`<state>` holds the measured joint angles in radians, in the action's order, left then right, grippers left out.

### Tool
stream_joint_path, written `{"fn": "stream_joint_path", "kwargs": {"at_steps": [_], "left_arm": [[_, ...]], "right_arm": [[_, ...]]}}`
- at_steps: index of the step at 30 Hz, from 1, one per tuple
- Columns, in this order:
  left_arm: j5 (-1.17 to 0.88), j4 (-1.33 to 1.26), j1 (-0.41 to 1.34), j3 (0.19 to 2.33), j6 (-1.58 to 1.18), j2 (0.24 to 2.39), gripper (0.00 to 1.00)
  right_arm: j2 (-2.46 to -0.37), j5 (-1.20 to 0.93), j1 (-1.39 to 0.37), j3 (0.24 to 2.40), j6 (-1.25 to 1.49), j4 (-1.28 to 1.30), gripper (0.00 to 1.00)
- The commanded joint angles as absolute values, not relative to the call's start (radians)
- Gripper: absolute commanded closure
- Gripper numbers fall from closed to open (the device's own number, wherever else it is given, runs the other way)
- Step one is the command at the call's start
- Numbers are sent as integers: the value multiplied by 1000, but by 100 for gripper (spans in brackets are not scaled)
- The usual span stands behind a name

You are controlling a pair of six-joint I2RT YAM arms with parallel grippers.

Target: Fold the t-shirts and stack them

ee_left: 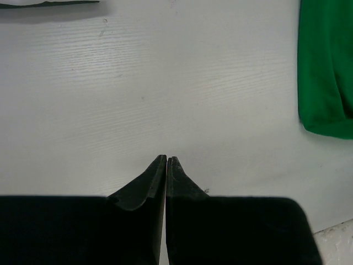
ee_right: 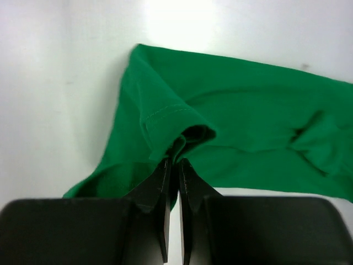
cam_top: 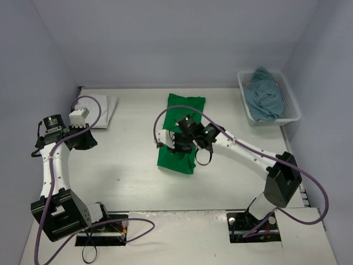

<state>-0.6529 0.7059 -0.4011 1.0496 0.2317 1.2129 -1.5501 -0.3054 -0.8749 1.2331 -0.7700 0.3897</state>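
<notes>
A bright green t-shirt (cam_top: 185, 107) lies partly folded in the middle of the table. My right gripper (cam_top: 172, 146) is over its near part, shut on a fold of the green cloth by a sleeve hem (ee_right: 177, 161), and lifts that fold a little. A white t-shirt (cam_top: 107, 107) lies folded at the far left, with a thin dark edge under it in the left wrist view (ee_left: 55, 3). A dull teal-blue t-shirt (cam_top: 265, 96) lies crumpled in the basket. My left gripper (cam_top: 88, 141) is shut and empty above bare table (ee_left: 166, 158), near the white shirt.
A white plastic lattice basket (cam_top: 292, 107) stands at the far right against the wall. Walls close the table at the back and both sides. The green shirt's edge shows at the right of the left wrist view (ee_left: 325, 72).
</notes>
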Motion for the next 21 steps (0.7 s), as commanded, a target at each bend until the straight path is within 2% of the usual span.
{"fn": "stream_joint_path", "kwargs": {"at_steps": [1,9,21], "left_arm": [[-661,677,-410,1058,250,1209,100],[-655,672,-410,1055,252,1218,100],[-658,672,-410,1054,250,1213,100]], "right_arm": [[-1604,-386,-784,1351,-859,390,100],[-1749,-478,-684,1495,-903,397,100],[-1965,-515,-577,1588,-930,357,100]]}}
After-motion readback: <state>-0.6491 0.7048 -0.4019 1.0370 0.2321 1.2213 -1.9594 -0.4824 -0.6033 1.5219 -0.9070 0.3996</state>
